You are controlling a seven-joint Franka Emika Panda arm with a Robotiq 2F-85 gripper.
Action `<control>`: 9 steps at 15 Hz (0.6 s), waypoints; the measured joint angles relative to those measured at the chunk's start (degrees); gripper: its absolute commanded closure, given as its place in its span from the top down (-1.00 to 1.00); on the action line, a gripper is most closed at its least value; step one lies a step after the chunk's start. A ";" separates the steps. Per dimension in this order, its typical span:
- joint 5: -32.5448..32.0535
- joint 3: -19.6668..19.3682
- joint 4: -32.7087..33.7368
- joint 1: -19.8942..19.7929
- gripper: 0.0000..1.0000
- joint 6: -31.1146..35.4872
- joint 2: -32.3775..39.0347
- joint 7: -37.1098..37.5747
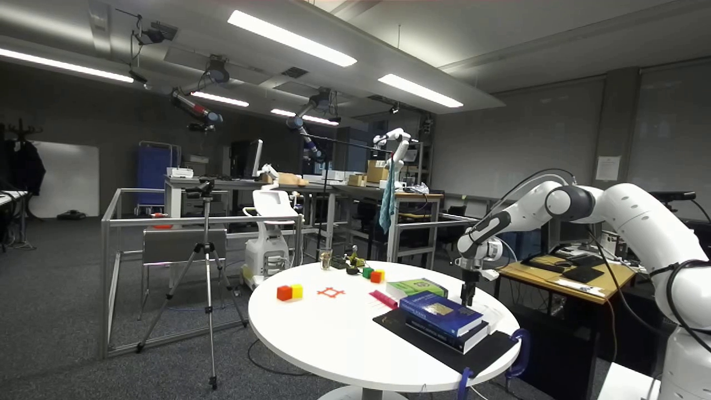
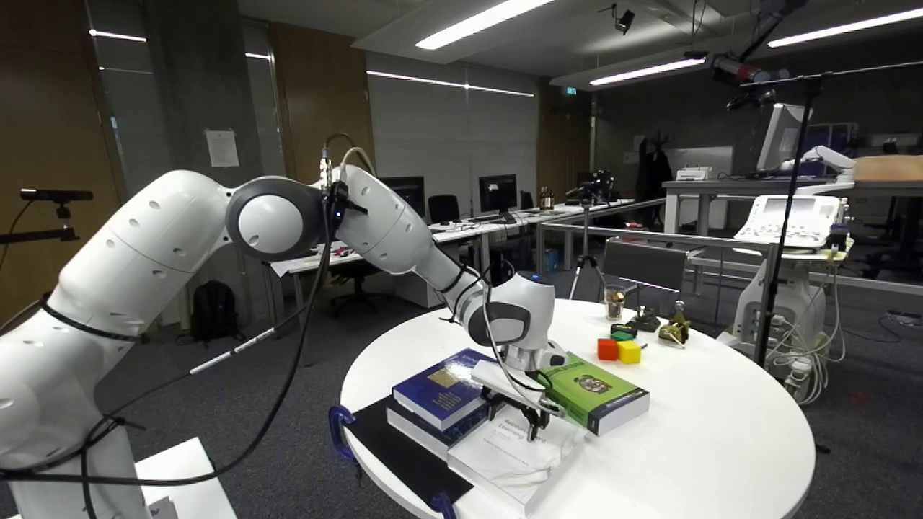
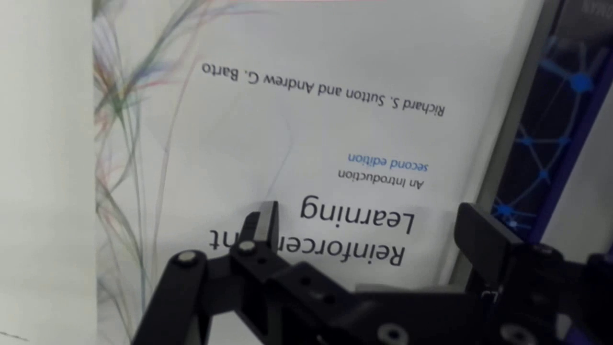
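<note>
Lying face up, a white book [image 3: 297, 143] (its title is seen upside down in the wrist view) is placed on the round table [image 2: 692, 447] beneath the gripper [image 3: 368, 207], whose jaws are spread wide apart; whether the cover is touched cannot be told. Just beside the book, a blue book [image 2: 441, 389] is stacked on a dark book [image 1: 439, 334], and nearby a green book [image 2: 595, 393] is laid. At the table's edge a black mat [image 2: 404, 454] is fastened by blue clamps [image 1: 525, 351]. Farther off, red, yellow and green cubes [image 2: 629, 352] are grouped together.
</note>
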 measured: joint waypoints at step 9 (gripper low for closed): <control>0.07 -0.62 0.54 -2.39 1.00 -1.36 0.41 -0.15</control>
